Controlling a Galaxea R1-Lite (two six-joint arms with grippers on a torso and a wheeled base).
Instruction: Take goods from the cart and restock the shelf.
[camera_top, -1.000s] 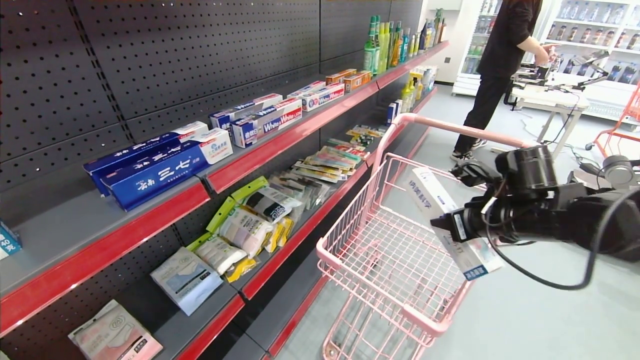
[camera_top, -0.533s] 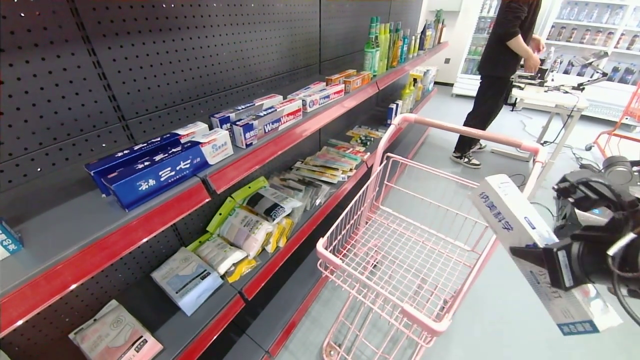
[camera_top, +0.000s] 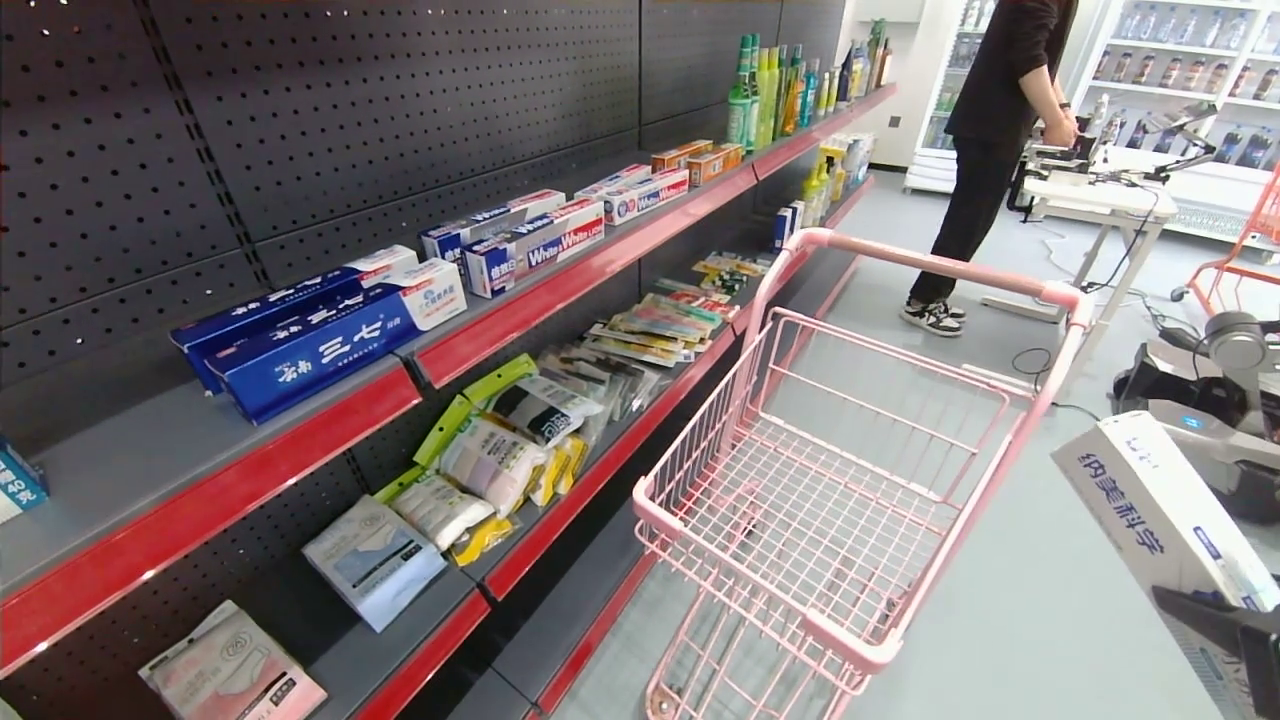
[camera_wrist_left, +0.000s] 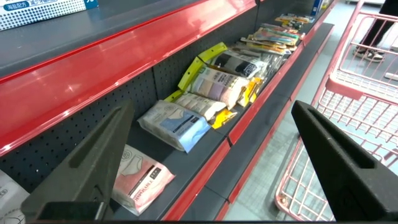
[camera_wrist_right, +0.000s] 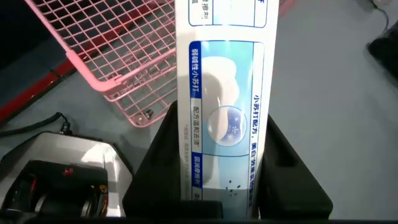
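Observation:
A long white and blue toothpaste box hangs tilted over the floor to the right of the pink cart, at the head view's lower right edge. My right gripper is shut on its middle. In the right wrist view the box runs between the two dark fingers, with the cart behind it. The cart's basket holds nothing that I can see. My left gripper is open with nothing in it, beside the lower shelf. The upper shelf carries blue toothpaste boxes.
Packets fill the lower shelf, and bottles stand at the upper shelf's far end. A white table, a grey machine on the floor and an orange cart are at the back right.
My right arm has carried the toothpaste box out from over the cart, to the right and down to the head view's lower right edge. The shelf and cart stay as they were.

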